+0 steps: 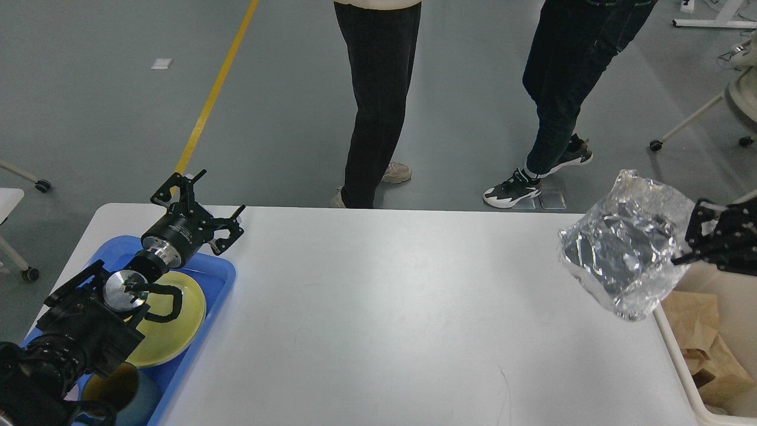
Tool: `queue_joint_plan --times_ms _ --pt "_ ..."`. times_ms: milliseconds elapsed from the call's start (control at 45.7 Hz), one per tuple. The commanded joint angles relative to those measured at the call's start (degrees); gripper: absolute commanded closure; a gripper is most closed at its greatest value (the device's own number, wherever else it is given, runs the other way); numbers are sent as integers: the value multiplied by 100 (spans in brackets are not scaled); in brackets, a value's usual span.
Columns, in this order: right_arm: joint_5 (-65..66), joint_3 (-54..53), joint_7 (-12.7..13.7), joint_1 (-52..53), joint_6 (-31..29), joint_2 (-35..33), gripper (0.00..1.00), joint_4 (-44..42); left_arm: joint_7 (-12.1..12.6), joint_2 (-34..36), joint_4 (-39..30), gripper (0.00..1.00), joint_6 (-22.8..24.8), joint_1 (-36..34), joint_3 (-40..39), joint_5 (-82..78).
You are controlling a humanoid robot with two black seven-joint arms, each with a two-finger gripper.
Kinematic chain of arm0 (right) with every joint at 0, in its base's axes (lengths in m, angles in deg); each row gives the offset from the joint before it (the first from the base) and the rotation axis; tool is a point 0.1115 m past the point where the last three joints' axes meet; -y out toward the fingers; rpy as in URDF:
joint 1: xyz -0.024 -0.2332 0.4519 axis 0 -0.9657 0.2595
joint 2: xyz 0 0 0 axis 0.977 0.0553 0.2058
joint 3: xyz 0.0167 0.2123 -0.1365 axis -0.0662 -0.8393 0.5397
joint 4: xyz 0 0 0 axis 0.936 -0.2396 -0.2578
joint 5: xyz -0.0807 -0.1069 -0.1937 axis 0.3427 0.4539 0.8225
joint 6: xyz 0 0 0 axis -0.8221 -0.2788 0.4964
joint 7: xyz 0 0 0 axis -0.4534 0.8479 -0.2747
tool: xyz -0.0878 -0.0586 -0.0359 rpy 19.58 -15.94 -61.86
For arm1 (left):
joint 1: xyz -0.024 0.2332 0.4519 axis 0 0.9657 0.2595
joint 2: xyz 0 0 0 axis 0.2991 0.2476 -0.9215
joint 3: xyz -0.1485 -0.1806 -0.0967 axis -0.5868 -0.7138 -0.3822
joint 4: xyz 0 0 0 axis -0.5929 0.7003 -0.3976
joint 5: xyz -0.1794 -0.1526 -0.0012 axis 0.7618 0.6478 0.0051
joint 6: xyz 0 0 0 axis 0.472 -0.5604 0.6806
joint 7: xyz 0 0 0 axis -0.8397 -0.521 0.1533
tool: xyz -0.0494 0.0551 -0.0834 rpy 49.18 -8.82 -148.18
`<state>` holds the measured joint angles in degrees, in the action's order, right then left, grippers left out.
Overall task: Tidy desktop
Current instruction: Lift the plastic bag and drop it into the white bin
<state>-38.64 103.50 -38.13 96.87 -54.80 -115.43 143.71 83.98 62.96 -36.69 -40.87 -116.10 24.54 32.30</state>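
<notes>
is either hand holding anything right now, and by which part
The right hand grips the crumpled foil bag by its right edge, lifted off the desktop. The left hand is open, holding nothing.

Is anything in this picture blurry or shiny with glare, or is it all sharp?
Head view: mostly sharp. The white desktop carries a soft pale sheen at its middle. The crinkled foil bag in the right hand glints brightly. Shadows are faint, so the lighting looks even.
</notes>
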Motion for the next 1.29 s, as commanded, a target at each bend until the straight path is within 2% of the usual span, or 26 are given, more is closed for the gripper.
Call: queue_joint_plan --times_ms 0,241,460,832,1094,1269 --pt "139 20 -7 411 1 264 100 -160 2 -1 0 4 0 0 0 0" --pt "121 29 -15 359 60 292 100 -407 2 -1 0 4 0 0 0 0" --pt "139 20 -24 -282 1570 45 100 -968 2 -1 0 4 0 0 0 0" --pt "139 -322 -77 -1802 3285 10 100 -2173 2 -1 0 4 0 0 0 0" --pt "139 -1447 -77 -3568 3962 54 100 -3342 2 -1 0 4 0 0 0 0" --pt "103 -1843 -77 -4325 4156 54 100 -3579 2 -1 0 4 0 0 0 0"
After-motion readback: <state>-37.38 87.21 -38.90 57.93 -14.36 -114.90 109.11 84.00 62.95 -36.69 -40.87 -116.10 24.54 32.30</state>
